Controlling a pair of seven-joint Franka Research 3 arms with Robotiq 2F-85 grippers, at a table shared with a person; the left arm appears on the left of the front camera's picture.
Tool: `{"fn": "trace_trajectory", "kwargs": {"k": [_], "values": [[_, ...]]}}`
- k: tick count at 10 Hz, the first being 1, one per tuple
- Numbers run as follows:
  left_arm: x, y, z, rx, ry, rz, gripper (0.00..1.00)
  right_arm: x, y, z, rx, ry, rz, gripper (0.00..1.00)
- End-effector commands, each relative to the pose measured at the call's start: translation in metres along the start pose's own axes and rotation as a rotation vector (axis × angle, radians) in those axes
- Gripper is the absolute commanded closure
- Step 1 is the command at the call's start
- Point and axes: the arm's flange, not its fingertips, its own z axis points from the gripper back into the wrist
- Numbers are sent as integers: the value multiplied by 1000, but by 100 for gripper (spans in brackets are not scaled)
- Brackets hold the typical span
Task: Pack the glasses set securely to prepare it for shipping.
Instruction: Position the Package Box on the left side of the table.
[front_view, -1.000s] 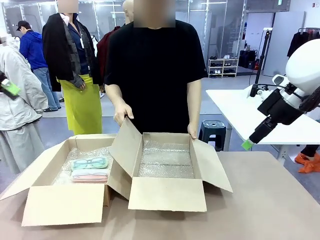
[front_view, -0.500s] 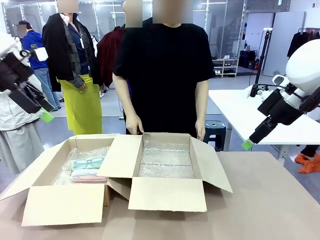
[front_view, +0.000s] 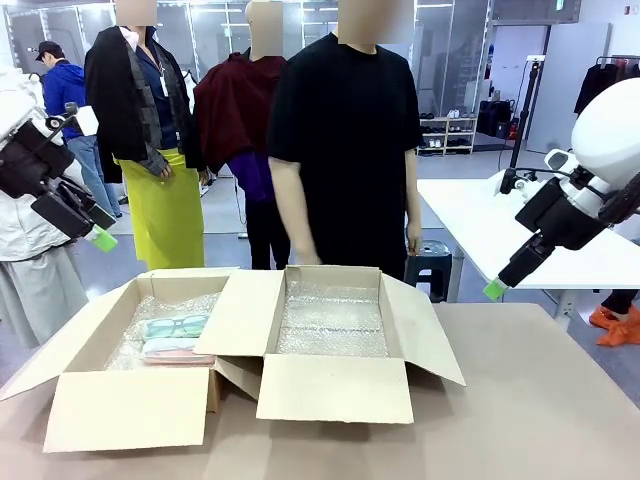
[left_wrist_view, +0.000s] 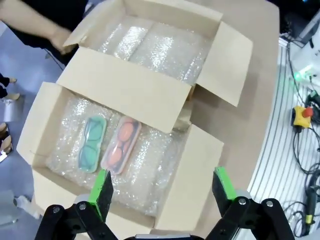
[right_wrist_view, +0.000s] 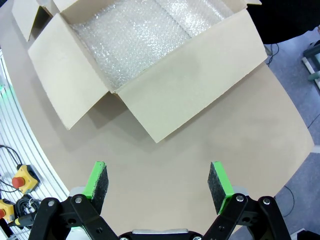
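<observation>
Two open boxes sit side by side on the table (front_view: 560, 400). The left box (front_view: 125, 405) holds the green pack (left_wrist_view: 91, 144) and pink pack (left_wrist_view: 121, 144) side by side on bubble wrap (left_wrist_view: 150, 170). The right box (front_view: 335, 385) is lined with wrap only. The left end effector (left_wrist_view: 160, 187) hangs spread above the packs; the right end effector (right_wrist_view: 158, 182) hangs spread over bare table. A person (front_view: 350, 150) stands behind the boxes

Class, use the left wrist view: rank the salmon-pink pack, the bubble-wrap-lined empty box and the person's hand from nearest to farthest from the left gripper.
1. The salmon-pink pack, in the near box just above the left gripper.
2. The bubble-wrap-lined empty box, beyond it, upper middle.
3. The person's hand, past that box's far edge, upper left.
</observation>
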Motion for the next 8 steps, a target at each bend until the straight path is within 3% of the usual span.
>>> {"fn": "trace_trajectory", "kwargs": {"k": [1,8], "values": [[4,-3,4,-3,17,-2,0,0,2,1,-5,10,-4,0],[4,-3,4,-3,17,-2,0,0,2,1,-5,10,-4,0]]}}
